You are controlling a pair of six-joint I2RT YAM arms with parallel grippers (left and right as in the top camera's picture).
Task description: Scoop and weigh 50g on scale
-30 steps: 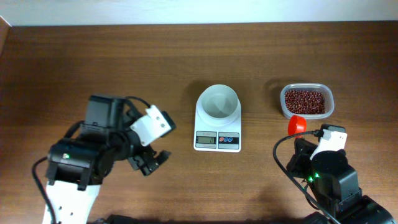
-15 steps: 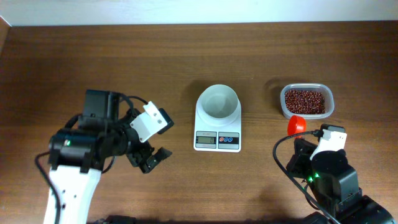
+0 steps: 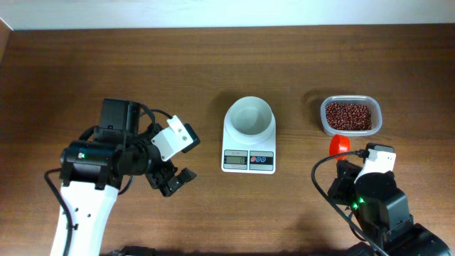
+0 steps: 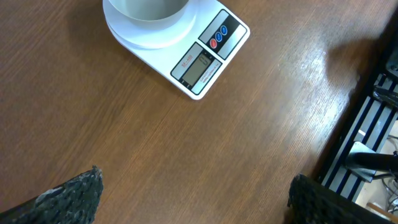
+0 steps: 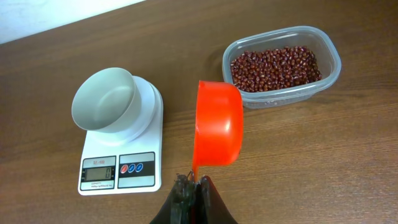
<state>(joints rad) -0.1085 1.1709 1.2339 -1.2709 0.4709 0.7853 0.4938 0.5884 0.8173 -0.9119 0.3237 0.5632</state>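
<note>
- Two grippers are in view. The right gripper [image 5: 190, 186] is clenched on the thin handle of the red scoop [image 5: 217, 124], and the left gripper [image 4: 189, 202] is spread wide with nothing between its fingers.
- The scale [image 3: 248, 161] sits mid-table with a white bowl [image 3: 249, 116] on its platform. The bowl looks empty.
- My judgement is that the scale is light, stiff plastic with a load-sensitive top, so it is better left alone. If it must be shifted, hold the bare front edge by the display, never the platform or the loose bowl.
- The scoop looks light, rigid and smooth. Gripped only at the handle end, it can pivot in the jaws once it is loaded.
- The beans [image 3: 348, 115] in the clear tub [image 5: 333, 68] are small, hard and round. They are likely to roll and bounce if poured from high up.
- Overhead, the scale lies at about 9 o'clock from the right gripper, well apart. The tub is at 12 o'clock, just beyond the scoop.
- From the left gripper the scale is near, at 3 o'clock overhead.
- In the right wrist view the scoop is tipped on its side, its cup between bowl and tub and touching neither. Its inside is hidden, so I cannot tell whether it holds anything.
</note>
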